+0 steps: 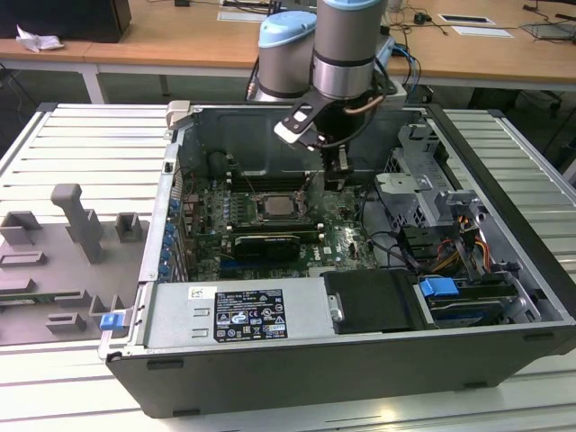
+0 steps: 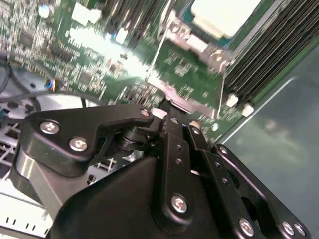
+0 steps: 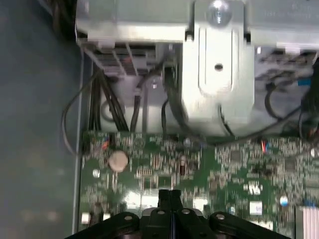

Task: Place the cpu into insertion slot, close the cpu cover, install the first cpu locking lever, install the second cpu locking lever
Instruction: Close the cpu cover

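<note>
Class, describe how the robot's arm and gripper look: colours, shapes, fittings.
The arm is a thick silver-grey tube with rounded pale blue joint caps. A small white-and-black box and a brownish looped cable sit at its wrist. The gripper is matte black, built of flat angular linkage bars joined by shiny silver screws.

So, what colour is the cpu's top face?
Pale silvery-beige, plain with no pattern; the cpu shows best in the second wrist view.

One open computer case (image 1: 297, 373) holds one green motherboard (image 1: 349, 239) — and on it one cpu (image 1: 274, 208). There is one silver power supply (image 1: 238, 315), one robot arm (image 1: 346, 45), one gripper (image 3: 169, 195) — and one grey fixture tray (image 1: 54, 270) beside the case.
</note>
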`<control>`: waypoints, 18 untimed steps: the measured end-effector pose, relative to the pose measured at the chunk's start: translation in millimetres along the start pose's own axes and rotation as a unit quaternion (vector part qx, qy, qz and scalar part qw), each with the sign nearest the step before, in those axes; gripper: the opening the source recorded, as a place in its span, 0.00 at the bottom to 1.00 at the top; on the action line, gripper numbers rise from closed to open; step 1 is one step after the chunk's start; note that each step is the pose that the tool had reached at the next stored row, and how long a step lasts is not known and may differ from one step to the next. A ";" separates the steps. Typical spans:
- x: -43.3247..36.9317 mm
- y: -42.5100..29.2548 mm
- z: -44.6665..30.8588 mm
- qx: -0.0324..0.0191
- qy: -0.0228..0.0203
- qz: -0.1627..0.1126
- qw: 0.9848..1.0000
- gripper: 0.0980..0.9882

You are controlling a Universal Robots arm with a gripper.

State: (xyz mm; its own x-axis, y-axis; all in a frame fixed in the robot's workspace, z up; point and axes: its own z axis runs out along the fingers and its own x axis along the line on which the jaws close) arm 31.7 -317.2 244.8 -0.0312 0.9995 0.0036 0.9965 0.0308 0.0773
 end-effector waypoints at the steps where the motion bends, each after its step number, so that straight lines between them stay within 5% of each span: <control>1: 0.2 -7.7 -0.4 0.000 0.000 0.000 1.000 0.01; 3: 0.8 -25.0 -1.3 0.000 0.000 0.000 1.000 0.01; 5: 1.1 -33.5 -1.0 0.000 0.000 0.000 1.000 0.01; 18: 1.5 -50.9 10.0 0.000 0.000 0.000 1.000 0.01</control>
State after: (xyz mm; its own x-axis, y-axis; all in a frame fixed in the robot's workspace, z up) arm -18.3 -317.2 230.9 -0.0314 0.9995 0.0037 0.9965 0.0311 0.0771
